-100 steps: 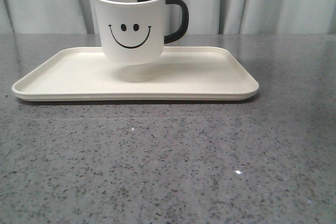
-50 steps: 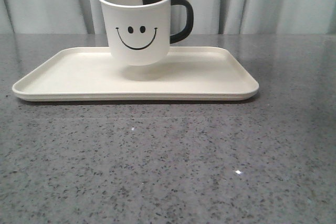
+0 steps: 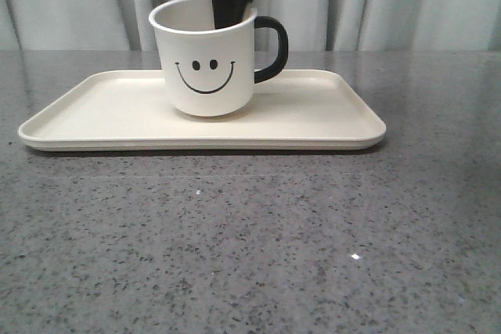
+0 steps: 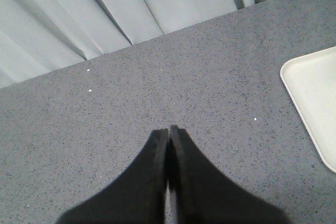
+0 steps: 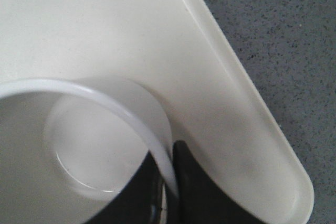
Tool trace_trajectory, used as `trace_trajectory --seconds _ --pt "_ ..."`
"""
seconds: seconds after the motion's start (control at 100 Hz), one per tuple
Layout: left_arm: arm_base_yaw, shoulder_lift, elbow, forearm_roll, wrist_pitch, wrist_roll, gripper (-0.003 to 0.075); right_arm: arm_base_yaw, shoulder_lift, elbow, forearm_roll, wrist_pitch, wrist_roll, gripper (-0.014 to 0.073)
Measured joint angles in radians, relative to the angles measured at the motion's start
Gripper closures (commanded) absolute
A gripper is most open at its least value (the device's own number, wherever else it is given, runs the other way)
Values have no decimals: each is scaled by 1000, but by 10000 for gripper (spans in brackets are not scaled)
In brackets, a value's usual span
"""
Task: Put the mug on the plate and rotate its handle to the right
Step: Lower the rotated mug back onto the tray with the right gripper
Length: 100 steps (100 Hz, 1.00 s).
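Note:
The white mug (image 3: 205, 59) with the black smiley face stands upright on the cream plate (image 3: 313, 115), about at its middle. Its black handle (image 3: 272, 48) points right. My right gripper (image 3: 232, 1) comes down from above and is shut on the mug's rim at the back, one finger inside, one outside. In the right wrist view the rim (image 5: 131, 121) runs between the fingers of the right gripper (image 5: 170, 174), above the plate (image 5: 231, 77). My left gripper (image 4: 168, 129) is shut and empty over bare counter, left of the plate's corner (image 4: 315, 98).
The grey speckled counter (image 3: 250, 240) stretches in front of the plate. Pale curtains (image 3: 407, 1) hang behind the table's far edge.
The mug has come down from a little above the plate onto its surface, drifting slightly right. The handle still points right.

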Motion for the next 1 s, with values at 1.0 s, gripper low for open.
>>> trace_trajectory --seconds 1.0 --pt "0 0 0 -1 0 0 740 -2 20 -1 10 -6 8 536"
